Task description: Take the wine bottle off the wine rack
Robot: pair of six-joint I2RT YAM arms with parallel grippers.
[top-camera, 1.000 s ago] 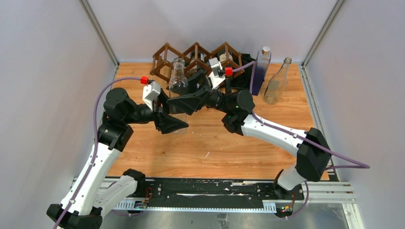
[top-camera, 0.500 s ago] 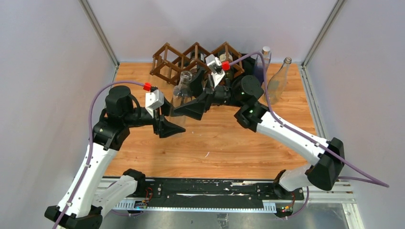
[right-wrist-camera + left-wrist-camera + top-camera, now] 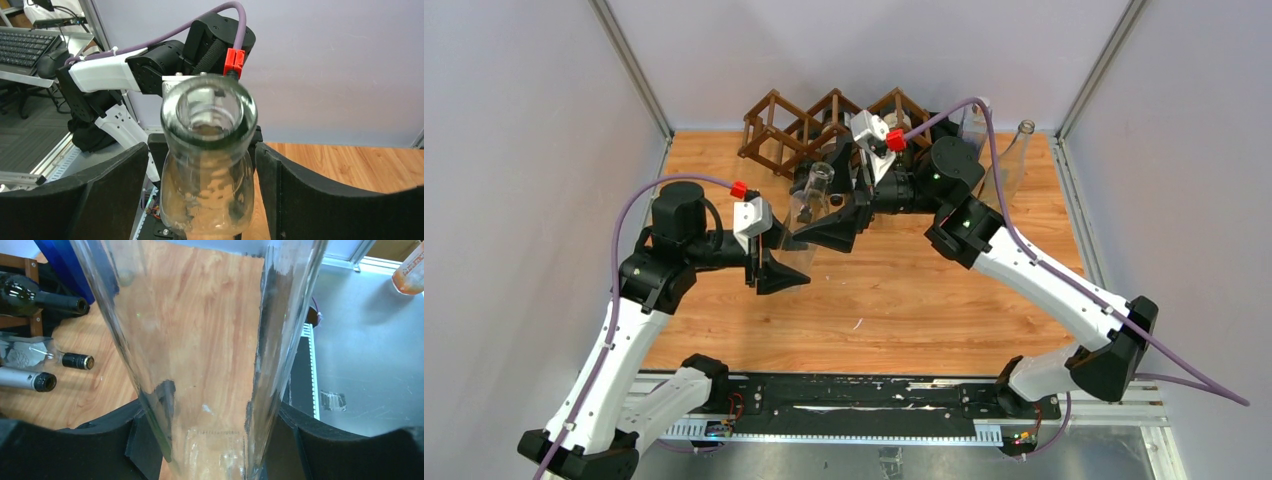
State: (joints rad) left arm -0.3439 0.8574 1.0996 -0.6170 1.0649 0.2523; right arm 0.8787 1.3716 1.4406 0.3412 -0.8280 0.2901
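Observation:
The wine bottle (image 3: 804,215) is clear glass and hangs tilted over the table in front of the wine rack (image 3: 789,125), its mouth pointing toward the rack. My left gripper (image 3: 781,258) is shut on its wide body. In the left wrist view the glass (image 3: 200,340) fills the gap, and both pads (image 3: 145,440) press against it. My right gripper (image 3: 829,200) stands open around the neck. In the right wrist view there is a gap on each side between the bottle's mouth (image 3: 209,112) and the fingers (image 3: 115,195).
Dark bottles (image 3: 35,292) lie in the rack's cells, with their necks toward me. A blue bottle (image 3: 972,120) and a clear bottle (image 3: 1007,165) stand upright at the back right. Grey walls close in both sides.
My right gripper has opened and let go of the neck. My left gripper has lowered the bottle a little. The right arm has shifted right.

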